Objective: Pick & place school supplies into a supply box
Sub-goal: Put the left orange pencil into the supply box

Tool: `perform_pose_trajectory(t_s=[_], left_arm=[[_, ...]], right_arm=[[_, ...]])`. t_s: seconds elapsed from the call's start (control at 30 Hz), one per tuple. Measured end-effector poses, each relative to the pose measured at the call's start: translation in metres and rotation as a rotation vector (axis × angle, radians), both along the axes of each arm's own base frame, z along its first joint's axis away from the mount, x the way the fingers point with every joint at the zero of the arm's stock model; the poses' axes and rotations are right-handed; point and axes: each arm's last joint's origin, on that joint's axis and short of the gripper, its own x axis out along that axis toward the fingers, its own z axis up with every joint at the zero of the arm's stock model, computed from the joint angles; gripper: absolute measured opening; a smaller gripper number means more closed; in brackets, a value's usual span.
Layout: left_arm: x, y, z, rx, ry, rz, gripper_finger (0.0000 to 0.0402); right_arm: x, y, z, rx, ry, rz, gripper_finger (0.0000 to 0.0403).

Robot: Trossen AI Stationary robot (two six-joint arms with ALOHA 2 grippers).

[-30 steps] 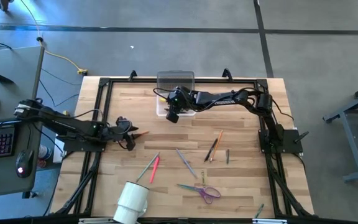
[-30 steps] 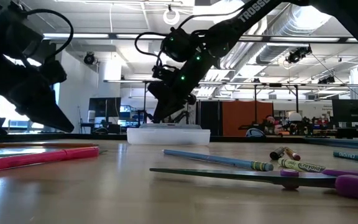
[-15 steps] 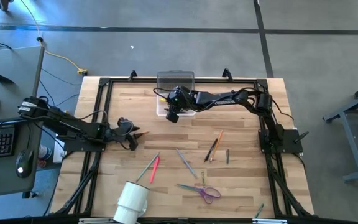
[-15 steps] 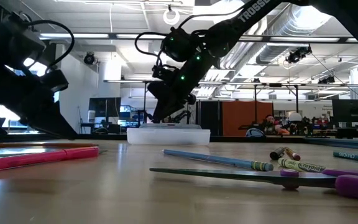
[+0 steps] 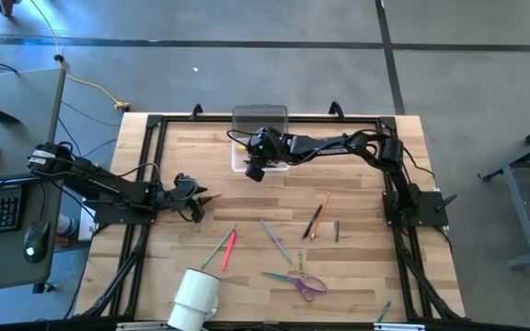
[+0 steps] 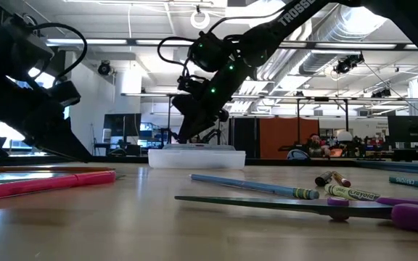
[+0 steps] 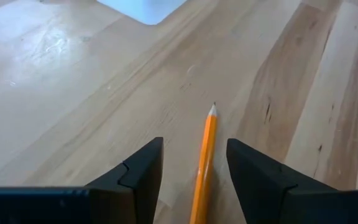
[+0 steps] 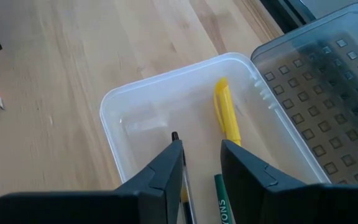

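Over the supply box (image 8: 185, 118), right end effector (image 8: 199, 155) part open and empty; left end effector (image 7: 190, 163) spread around an orange pencil (image 7: 205, 155)

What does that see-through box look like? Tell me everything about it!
The supply box is a small rectangular tray of clear, whitish plastic with rounded corners. Its grey see-through lid, patterned with little squares, is hinged open behind it. Inside lie a yellow pen, a thin dark pen and a green crayon. It sits flat on the wooden table near the far edge. The right tool hovers above it, holding nothing.
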Motion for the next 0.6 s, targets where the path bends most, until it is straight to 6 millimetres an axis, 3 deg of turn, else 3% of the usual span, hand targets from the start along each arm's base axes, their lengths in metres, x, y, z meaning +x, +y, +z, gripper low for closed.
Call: perform_pose_trajectory(t_s=[0.23,0.6], left_arm=[[0.010,-0.001,0.013,0.092,-0.033,-0.029,0.0211],[0.012,0.003,0.003,0.168,0.046,-0.031,0.0211]], right_arm=[[0.000,0.000,0.000,0.000,0.000,0.000,0.0094],[0.000,-0.001,0.000,-0.014,0.007,0.012,0.0094]])
